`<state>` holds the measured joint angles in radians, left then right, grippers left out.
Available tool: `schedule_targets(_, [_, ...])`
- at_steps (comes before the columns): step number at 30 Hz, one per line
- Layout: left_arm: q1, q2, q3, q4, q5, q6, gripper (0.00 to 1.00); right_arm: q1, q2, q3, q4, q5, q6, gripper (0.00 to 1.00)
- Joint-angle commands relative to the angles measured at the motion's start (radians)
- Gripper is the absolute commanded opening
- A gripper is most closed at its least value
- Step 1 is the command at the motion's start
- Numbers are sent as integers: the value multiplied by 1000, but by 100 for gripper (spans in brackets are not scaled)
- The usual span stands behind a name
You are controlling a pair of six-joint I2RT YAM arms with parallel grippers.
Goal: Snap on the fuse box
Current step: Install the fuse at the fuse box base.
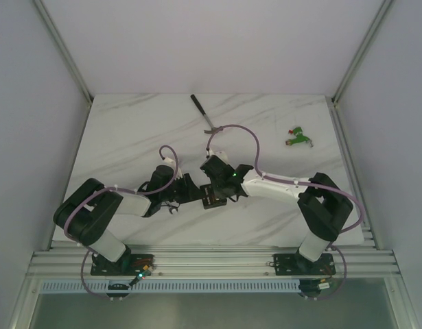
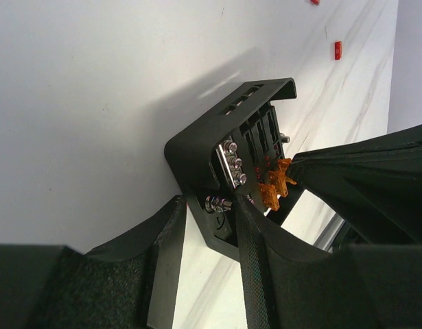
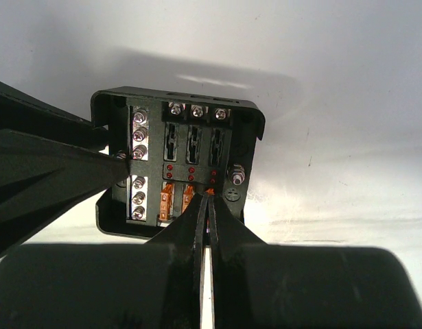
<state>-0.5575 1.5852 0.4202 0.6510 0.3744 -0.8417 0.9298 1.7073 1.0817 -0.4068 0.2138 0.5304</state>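
Black fuse box [image 3: 190, 147]: left jaws clamp its wall; right jaws clenched on orange fuse [image 3: 208, 191].

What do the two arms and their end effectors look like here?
Both the left arm and right arm have bulky black joint housings joined by white links, with a mauve cable looping along each. A green light glows near the right wrist. The left end effector and right end effector have matte black tapering fingers.

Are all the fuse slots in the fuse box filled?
No: the fuse box shows three empty upper slots, with orange fuses only in the lower row.
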Motion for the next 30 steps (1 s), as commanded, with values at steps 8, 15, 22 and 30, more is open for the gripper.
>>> schedule_targets(8, [-4, 5, 19, 9, 11, -1, 44, 37, 91, -1, -238, -29, -1, 0])
schedule_targets(15, [-4, 2, 16, 11, 13, -4, 44, 38, 35, 146, -209, 21, -8, 14])
schedule_targets(22, [-4, 6, 15, 15, 15, -4, 44, 38, -25, 150, -175, -10, 24, 26])
schedule_targets(30, [-4, 6, 16, 15, 17, -5, 44, 34, -19, 88, -186, 2, 98, 19])
